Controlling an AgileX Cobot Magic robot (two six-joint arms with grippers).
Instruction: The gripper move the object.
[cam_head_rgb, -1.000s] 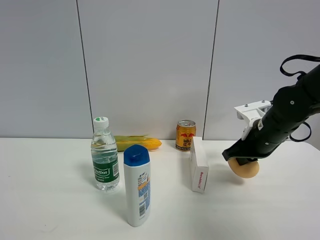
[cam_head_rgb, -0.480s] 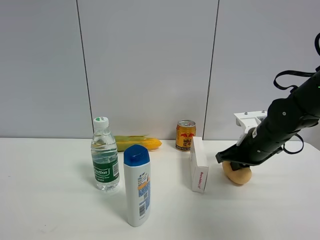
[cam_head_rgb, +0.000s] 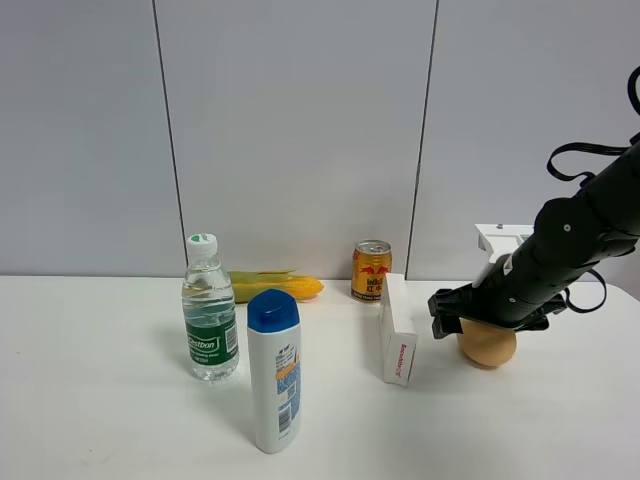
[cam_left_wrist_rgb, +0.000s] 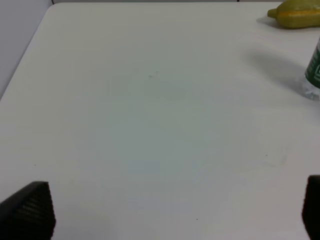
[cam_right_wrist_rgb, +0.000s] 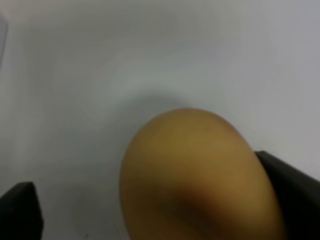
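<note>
Starting on the left, the left pincer (cam_left_wrist_rgb: 172, 210) hangs over the bare white worktop (cam_left_wrist_rgb: 150, 100). Its two fingers are wide apart and hold nothing. I think it is parked there to be out of the way.

Next stands a water bottle (cam_head_rgb: 210, 322). Its green label reads something like "Cestbon". Far back by the wall, a corn cob (cam_head_rgb: 278, 288) lies on its side. Nearer to us stands a white shampoo bottle (cam_head_rgb: 274, 372) with a blue cap. Its label is too small to read.

Far back there is a red and gold drink can (cam_head_rgb: 372, 270), and I cannot read it either. Just in front of it a white box (cam_head_rgb: 397, 330) stands on its long edge. It has tiny red writing on the near end.

Right of the box, close but not touching, the tan egg (cam_head_rgb: 488, 345) looks to sit on the worktop. The right pincer (cam_head_rgb: 488, 322) is right over it, with a finger on each side. One finger touches the egg. The other is apart from it, so the pincer is spread and not squeezing. I think the round egg could roll.
</note>
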